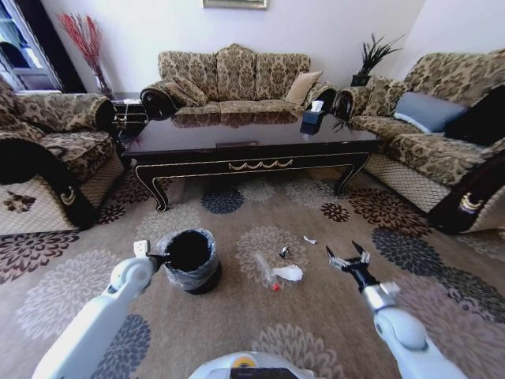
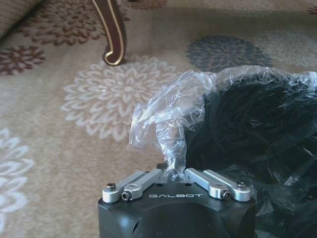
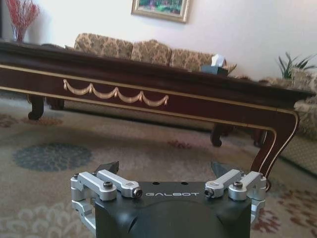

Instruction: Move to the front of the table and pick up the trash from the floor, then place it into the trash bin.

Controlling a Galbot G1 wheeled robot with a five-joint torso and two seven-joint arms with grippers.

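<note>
While the left gripper pinches the crinkled clear liner of the round black trash bin, the right gripper hovers spread apart beside the clear red-capped bottle and white paper wad on the flowered beige carpet.

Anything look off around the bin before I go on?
Yes. The left hand is pinched on the trash bin's liner bag, tugging a fold up off the rim. Bottle and paper wad still litter the carpet.

trash bin left of trash, table behind
</note>
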